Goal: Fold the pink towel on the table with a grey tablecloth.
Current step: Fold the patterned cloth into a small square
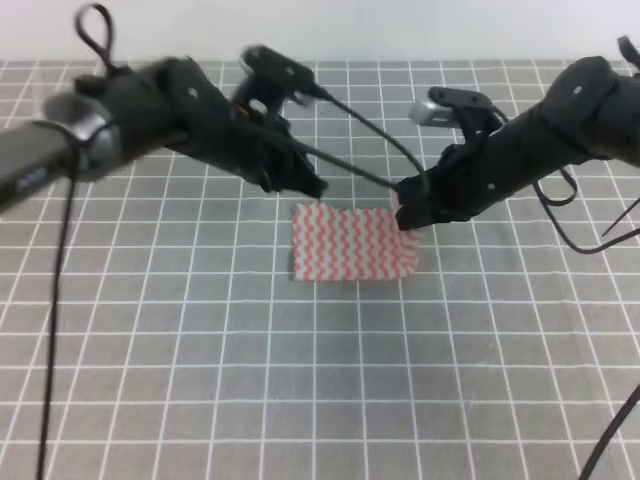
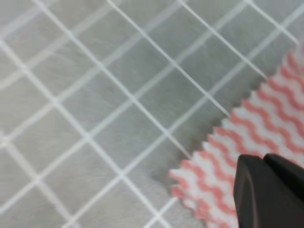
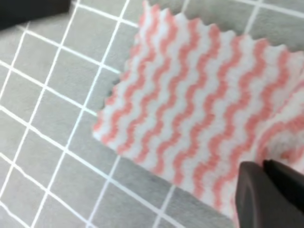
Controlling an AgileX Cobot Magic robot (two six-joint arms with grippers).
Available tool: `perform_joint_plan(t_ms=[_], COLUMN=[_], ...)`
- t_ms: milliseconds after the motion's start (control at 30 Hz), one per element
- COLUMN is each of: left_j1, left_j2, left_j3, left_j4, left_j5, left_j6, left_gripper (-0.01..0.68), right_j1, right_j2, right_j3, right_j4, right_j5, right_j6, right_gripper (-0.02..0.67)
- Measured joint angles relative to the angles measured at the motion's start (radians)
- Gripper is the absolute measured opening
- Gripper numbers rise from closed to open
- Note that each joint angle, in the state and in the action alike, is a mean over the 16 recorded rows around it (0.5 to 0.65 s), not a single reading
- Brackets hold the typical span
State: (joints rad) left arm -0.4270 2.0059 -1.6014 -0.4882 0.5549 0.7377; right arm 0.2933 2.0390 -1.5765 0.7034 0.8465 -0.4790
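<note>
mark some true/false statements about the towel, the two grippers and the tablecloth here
1. The pink towel lies near the middle of the grey tablecloth. True.
2. The towel has plain blue stripes. False: its stripes are pink and white zigzags.
3. The right gripper is at the towel's far right corner. True.
4. The left gripper is parked at the near edge of the table, away from the towel. False: it sits at the towel's far left corner.
5. The tablecloth carries a white grid. True.

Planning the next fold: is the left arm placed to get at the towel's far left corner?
Probably yes: the left gripper hangs right at that corner of the pink towel, nothing between them.
</note>
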Motion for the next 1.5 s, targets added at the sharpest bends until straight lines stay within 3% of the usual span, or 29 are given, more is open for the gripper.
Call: perform_joint_plan(t_ms=[400,867,1500], left_j1=[0.053,0.054,0.059], left_j2=[-0.080,-0.085,-0.083], left_j3=[0.001,0.001,0.001], left_j4=[-0.006,-0.008,-0.007], left_j5=[0.013,0.021,0.028], left_j6=[-0.043,-0.041,-0.038], left_gripper=[-0.001,-0.001,-0.001], right_j1=[0.056,0.114,0.158], right_j2=[-0.001,0.016,0.134], right_j3=[-0.007,-0.016,-0.122], right_j4=[0.045,0.091,0.118], right_j5=[-0.038,-0.099,-0.038], right_j6=[-0.019,-0.022,-0.022], right_gripper=[-0.015,-0.015,-0.012])
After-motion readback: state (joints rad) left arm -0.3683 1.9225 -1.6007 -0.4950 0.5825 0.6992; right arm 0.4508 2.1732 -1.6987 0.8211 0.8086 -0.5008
